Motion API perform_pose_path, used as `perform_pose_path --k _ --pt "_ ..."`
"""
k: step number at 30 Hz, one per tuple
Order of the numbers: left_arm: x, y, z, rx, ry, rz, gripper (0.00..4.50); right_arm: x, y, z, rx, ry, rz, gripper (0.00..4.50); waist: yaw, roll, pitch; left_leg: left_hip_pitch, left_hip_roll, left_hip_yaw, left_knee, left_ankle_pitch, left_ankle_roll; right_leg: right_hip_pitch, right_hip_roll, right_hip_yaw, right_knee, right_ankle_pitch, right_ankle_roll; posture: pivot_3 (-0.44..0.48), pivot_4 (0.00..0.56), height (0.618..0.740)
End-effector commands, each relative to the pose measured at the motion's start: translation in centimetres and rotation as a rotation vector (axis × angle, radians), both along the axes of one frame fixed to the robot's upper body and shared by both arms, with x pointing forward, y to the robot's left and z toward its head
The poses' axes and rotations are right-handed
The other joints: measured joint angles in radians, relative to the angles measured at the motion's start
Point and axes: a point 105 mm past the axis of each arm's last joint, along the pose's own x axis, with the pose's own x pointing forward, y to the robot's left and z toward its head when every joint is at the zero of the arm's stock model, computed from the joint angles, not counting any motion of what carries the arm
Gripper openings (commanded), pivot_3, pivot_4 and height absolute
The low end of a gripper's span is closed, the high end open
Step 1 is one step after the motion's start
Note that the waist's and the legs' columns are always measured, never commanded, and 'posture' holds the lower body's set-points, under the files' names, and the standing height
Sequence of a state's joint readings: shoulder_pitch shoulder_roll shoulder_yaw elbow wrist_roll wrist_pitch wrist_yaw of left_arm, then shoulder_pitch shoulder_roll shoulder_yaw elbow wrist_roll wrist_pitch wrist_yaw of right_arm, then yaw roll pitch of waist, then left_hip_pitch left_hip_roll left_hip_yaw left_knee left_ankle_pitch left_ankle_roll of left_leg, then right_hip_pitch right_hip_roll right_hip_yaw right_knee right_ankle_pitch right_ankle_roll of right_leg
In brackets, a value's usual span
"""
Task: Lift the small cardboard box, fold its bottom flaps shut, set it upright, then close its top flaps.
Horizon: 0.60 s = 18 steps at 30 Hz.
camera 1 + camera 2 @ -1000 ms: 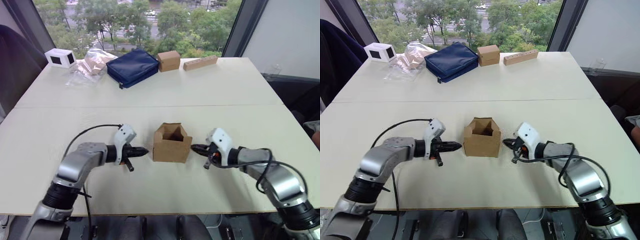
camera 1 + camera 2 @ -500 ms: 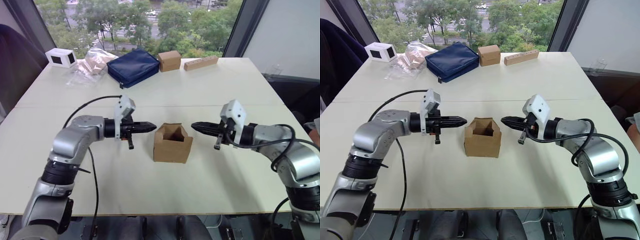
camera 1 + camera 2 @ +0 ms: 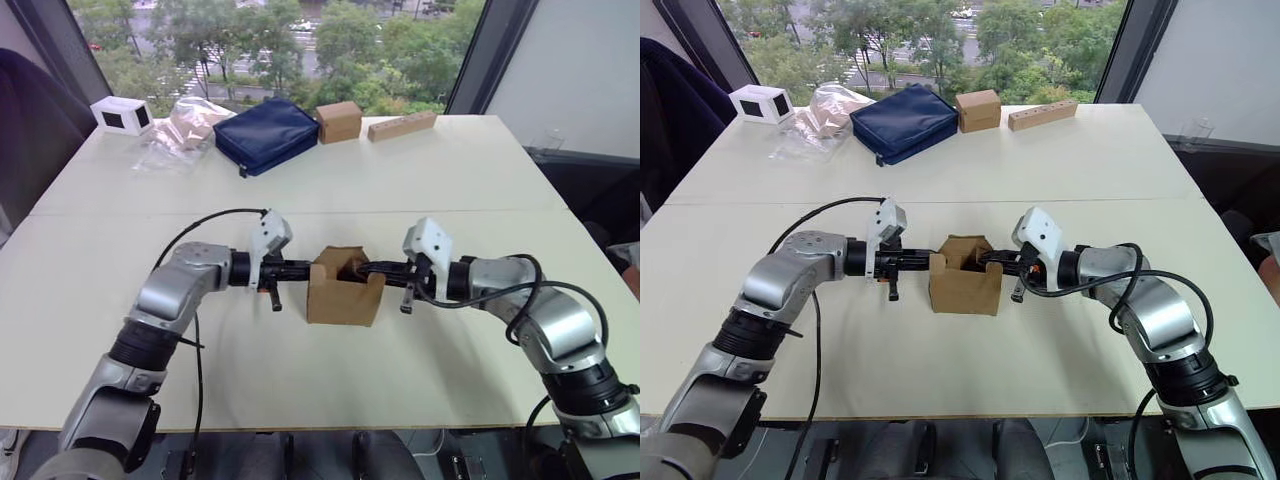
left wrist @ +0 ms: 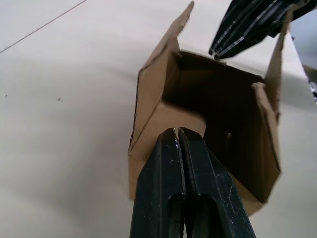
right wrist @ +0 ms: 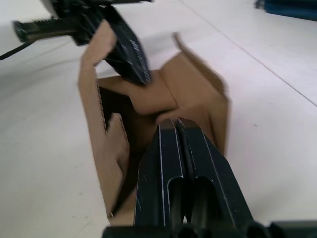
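On the table (image 3: 450, 180), small cardboard box (image 3: 344, 297) upright (top open) — clenched left end effector (image 4: 178, 135) and right end effector (image 5: 176, 124) pressing its side flaps.

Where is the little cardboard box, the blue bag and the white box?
little cardboard box (image 3: 344, 298), left eye view, on its front wall.
blue bag (image 3: 266, 133), left eye view, on the middle of its top.
white box (image 3: 122, 116), left eye view, on its front face.

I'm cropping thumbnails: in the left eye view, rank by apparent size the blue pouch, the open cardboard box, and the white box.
1. blue pouch
2. open cardboard box, though nearer the camera
3. white box
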State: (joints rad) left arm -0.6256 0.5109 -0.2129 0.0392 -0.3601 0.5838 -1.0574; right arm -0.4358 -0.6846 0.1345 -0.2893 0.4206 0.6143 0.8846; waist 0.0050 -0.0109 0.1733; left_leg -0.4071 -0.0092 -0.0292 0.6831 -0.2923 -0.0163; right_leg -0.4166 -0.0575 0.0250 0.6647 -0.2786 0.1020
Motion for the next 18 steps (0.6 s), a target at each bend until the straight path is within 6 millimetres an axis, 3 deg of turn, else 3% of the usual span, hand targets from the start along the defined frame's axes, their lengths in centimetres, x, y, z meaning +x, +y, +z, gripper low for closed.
perform_pose_path --k 1,10,13,16,18 --pt "0.2 0.0 -0.5 0.026 -0.012 0.01 0.05 0.4 0.3 0.5 0.0 -0.034 0.015 0.0 0.0 0.0 0.0 0.0 0.0 0.0 0.0 0.0 0.0 0.0 0.0 0.0 0.0 0.0 0.0 0.0 0.15 0.74" --pt "-0.3 -0.5 0.7 -0.07 0.015 0.0 0.05 0.9 -0.2 0.6 -0.028 -0.071 0.004 0.0 0.0 0.0 0.0 0.0 0.0 0.0 0.0 0.0 0.0 0.0 0.0 0.0 0.0 0.0 0.0 0.0 0.15 0.74" --pt "0.1 0.1 2.1 -0.126 0.023 0.028 0.05 0.9 -1.0 2.1 0.012 -0.095 -0.02 0.0 -0.001 0.0 0.0 0.0 0.0 0.0 0.0 0.0 0.0 0.0 0.0 0.0 0.0 0.0 0.0 0.0 0.15 0.74" --pt "0.7 1.5 5.3 -0.265 0.047 0.041 0.05 0.7 -2.4 4.6 0.054 -0.142 -0.054 0.0 -0.001 0.0 0.0 -0.001 0.0 0.0 0.0 0.0 0.0 -0.001 0.0 0.0 0.0 0.0 0.0 0.0 0.15 0.74" --pt "1.5 2.3 6.3 -0.302 0.04 0.073 0.05 0.6 -2.9 5.8 0.075 -0.166 -0.072 0.0 -0.001 0.0 0.0 -0.001 0.0 0.0 0.0 0.0 0.0 -0.001 0.0 0.0 0.0 0.0 0.0 0.0 0.15 0.74"
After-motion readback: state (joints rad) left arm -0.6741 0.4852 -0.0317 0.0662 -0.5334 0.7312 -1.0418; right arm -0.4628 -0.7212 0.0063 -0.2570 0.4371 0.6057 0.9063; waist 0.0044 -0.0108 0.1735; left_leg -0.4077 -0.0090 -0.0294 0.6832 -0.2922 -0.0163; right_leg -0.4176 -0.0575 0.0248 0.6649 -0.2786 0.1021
